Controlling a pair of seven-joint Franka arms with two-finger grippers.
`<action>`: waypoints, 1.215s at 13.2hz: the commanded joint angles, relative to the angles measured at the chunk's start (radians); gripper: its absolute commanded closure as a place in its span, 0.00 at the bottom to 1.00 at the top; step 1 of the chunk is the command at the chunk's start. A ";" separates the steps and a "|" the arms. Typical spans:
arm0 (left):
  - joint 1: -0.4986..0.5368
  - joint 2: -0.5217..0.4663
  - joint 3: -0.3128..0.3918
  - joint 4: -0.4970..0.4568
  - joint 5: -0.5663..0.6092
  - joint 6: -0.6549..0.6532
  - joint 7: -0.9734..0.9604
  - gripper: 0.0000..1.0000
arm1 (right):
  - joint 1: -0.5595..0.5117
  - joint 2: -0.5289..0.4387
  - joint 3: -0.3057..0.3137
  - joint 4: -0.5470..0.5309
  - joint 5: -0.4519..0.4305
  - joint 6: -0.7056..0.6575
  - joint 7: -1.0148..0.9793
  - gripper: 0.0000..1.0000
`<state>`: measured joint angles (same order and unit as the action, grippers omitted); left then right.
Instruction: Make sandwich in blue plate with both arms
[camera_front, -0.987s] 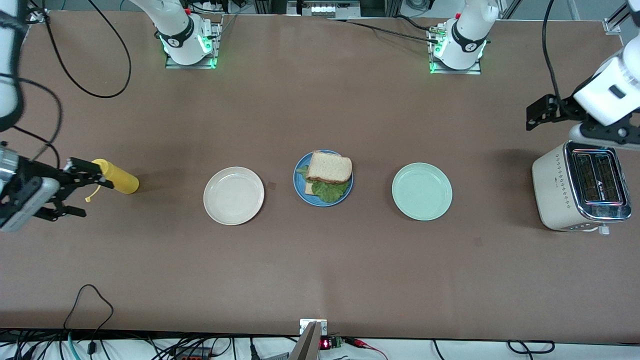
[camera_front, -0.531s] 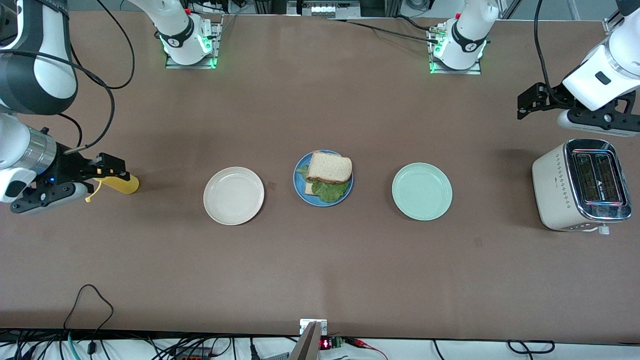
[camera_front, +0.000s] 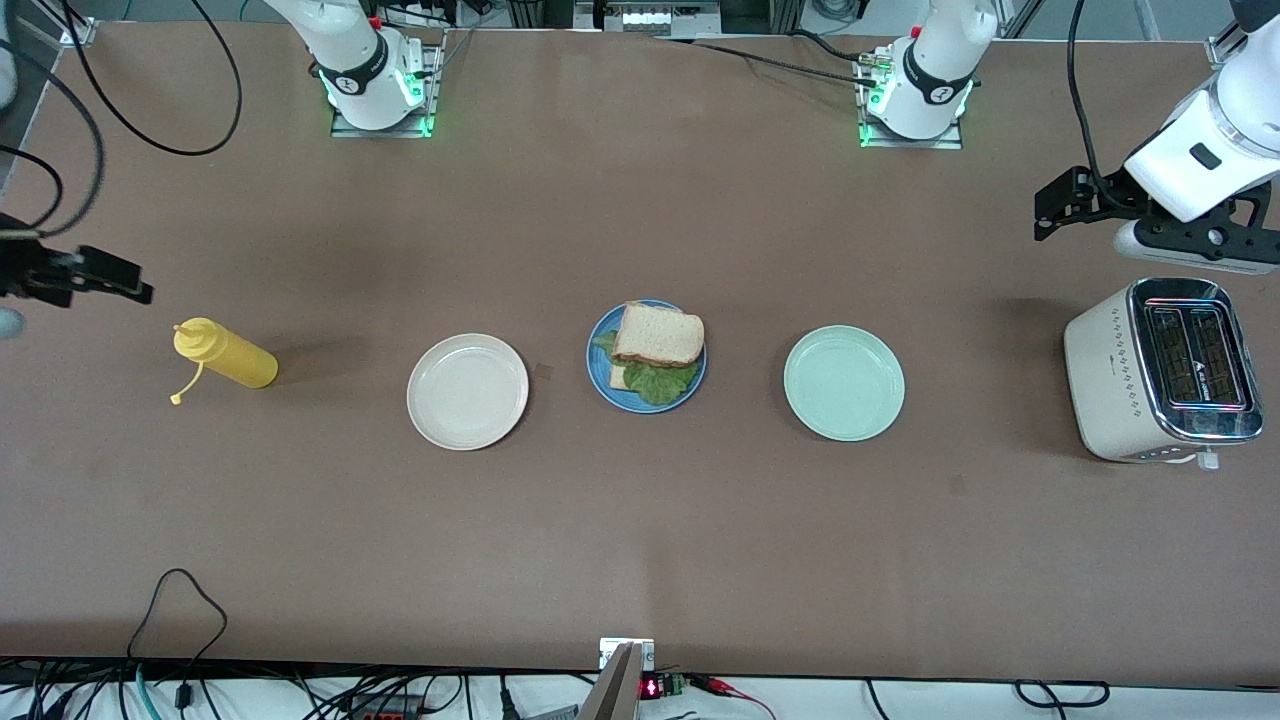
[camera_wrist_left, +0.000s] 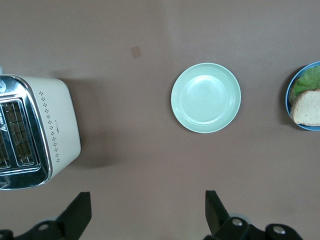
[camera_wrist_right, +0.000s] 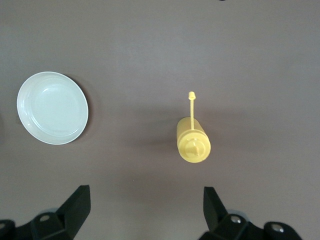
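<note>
Sandwich (camera_front: 655, 350) on blue plate (camera_front: 598, 368), toaster (camera_front: 1160, 372) — lettering unreadable

The brown table (camera_front: 640, 520) carries a row: yellow bottle (camera_front: 225, 357); cream plate (camera_front: 467, 391); blue plate (camera_front: 600, 380); mint plate (camera_front: 844, 383). A toaster (camera_front: 1160, 372) stands at the left arm's end.

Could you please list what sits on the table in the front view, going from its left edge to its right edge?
Yellow squeeze bottle → cream plate → blue plate holding the sandwich → mint-green plate → toaster.
</note>
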<state>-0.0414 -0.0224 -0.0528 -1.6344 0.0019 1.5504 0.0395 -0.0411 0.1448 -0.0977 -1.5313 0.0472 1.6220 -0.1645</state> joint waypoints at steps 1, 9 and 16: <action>-0.008 -0.013 0.004 -0.005 0.016 0.007 -0.015 0.00 | 0.076 0.003 -0.087 0.013 -0.016 -0.017 0.033 0.00; -0.008 -0.005 0.005 -0.004 0.016 -0.001 -0.015 0.00 | 0.127 -0.163 -0.126 -0.216 -0.023 0.093 0.100 0.00; -0.008 -0.005 0.005 -0.004 0.016 -0.001 -0.015 0.00 | 0.129 -0.228 -0.120 -0.240 -0.043 0.053 0.103 0.00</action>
<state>-0.0414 -0.0221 -0.0518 -1.6346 0.0020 1.5508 0.0300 0.0732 -0.0464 -0.2184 -1.7408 0.0260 1.6790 -0.0828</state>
